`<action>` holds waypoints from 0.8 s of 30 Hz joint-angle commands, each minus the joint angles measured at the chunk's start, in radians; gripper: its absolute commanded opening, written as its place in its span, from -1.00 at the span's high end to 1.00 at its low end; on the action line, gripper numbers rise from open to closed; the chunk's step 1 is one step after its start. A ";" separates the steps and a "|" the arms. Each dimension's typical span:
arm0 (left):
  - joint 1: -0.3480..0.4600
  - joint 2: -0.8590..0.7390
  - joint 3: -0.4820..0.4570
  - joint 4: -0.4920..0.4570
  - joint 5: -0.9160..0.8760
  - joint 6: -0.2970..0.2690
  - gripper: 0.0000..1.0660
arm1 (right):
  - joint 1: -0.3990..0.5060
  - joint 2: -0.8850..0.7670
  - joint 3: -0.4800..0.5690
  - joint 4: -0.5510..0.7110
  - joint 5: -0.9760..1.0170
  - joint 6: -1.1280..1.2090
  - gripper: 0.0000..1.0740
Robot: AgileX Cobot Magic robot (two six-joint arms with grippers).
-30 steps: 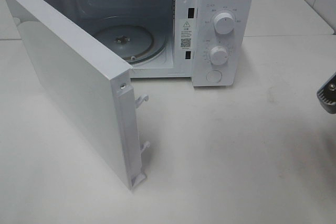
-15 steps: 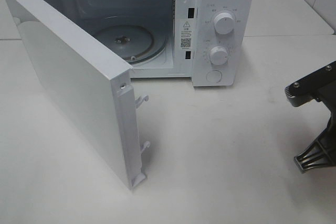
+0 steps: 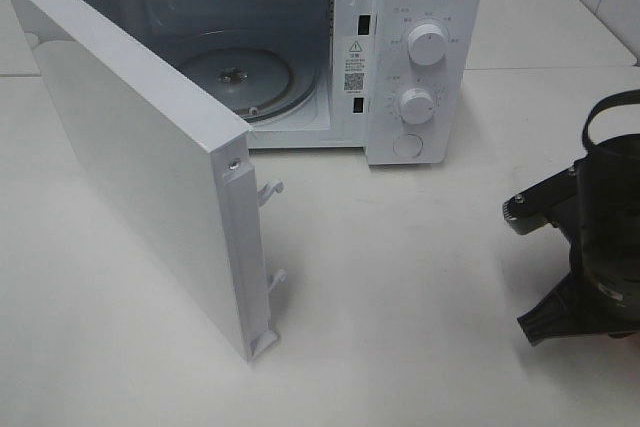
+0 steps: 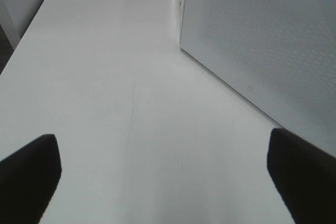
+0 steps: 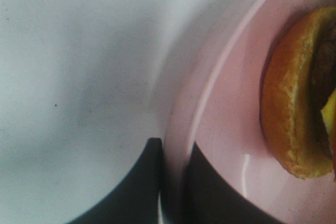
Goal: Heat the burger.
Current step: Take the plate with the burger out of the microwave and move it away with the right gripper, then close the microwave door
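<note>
The burger (image 5: pixel 291 103) shows only in the right wrist view, its golden-brown bun edge lying on a pink plate (image 5: pixel 226 108). My right gripper (image 5: pixel 176 182) is shut on the plate's rim, one dark finger on each side of it. In the high view only the right arm's dark body (image 3: pixel 585 247) and a sliver of the plate show at the right edge; its fingertips and the burger are out of that view. My left gripper (image 4: pixel 163 182) is open and empty, low over the white table beside the microwave door (image 4: pixel 262 40).
The white microwave (image 3: pixel 425 7) stands at the back with its door (image 3: pixel 140 157) swung wide open to the front left. Its glass turntable (image 3: pixel 240 72) is bare. Two knobs (image 3: pixel 427 45) are on its right panel. The white table (image 3: pixel 400 277) spreads in front.
The right arm has moved further into the high view from the right edge, leftward and lower. The microwave and its door have not moved.
</note>
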 commanded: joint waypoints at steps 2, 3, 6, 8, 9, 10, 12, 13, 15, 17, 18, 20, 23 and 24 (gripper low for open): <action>0.000 -0.006 0.003 -0.001 -0.003 0.000 -0.88 | -0.005 0.050 -0.005 -0.094 0.041 0.091 0.93; 0.000 -0.006 0.003 -0.001 -0.003 0.000 -0.88 | -0.005 0.077 -0.005 -0.113 0.041 0.130 0.90; 0.000 -0.006 0.003 -0.001 -0.003 0.000 -0.88 | -0.005 0.100 -0.005 -0.130 0.041 0.159 0.81; 0.000 -0.006 0.003 -0.001 -0.003 0.000 -0.88 | -0.005 0.103 -0.005 -0.131 0.032 0.159 0.74; 0.000 -0.006 0.003 -0.001 -0.003 0.000 -0.88 | -0.005 0.103 -0.005 -0.133 0.024 0.158 0.63; 0.000 -0.006 0.003 -0.001 -0.003 0.000 -0.88 | -0.005 0.103 -0.005 -0.133 0.024 0.158 0.63; 0.000 -0.006 0.003 -0.001 -0.003 0.000 -0.88 | -0.005 0.103 -0.005 -0.133 0.022 0.155 0.55; 0.000 -0.006 0.003 -0.001 -0.003 0.000 -0.88 | -0.005 0.103 -0.006 -0.124 0.022 0.143 0.37; 0.000 -0.006 0.003 -0.001 -0.003 0.000 -0.88 | -0.005 0.097 -0.007 -0.107 0.024 0.117 0.21; 0.000 -0.006 0.003 -0.001 -0.003 0.000 -0.88 | -0.005 0.076 -0.007 -0.072 0.022 0.063 0.05; 0.000 -0.006 0.003 -0.001 -0.003 0.000 -0.88 | -0.005 0.076 -0.007 -0.072 0.022 0.063 0.05; 0.000 -0.006 0.003 -0.001 -0.003 0.000 -0.88 | -0.005 0.063 -0.007 -0.056 0.020 0.042 0.02; 0.000 -0.006 0.003 -0.001 -0.003 0.000 -0.88 | -0.005 -0.007 -0.010 0.028 0.017 -0.062 0.01; 0.000 -0.006 0.003 -0.001 -0.003 0.000 -0.88 | -0.005 -0.032 -0.010 0.055 0.012 -0.096 0.01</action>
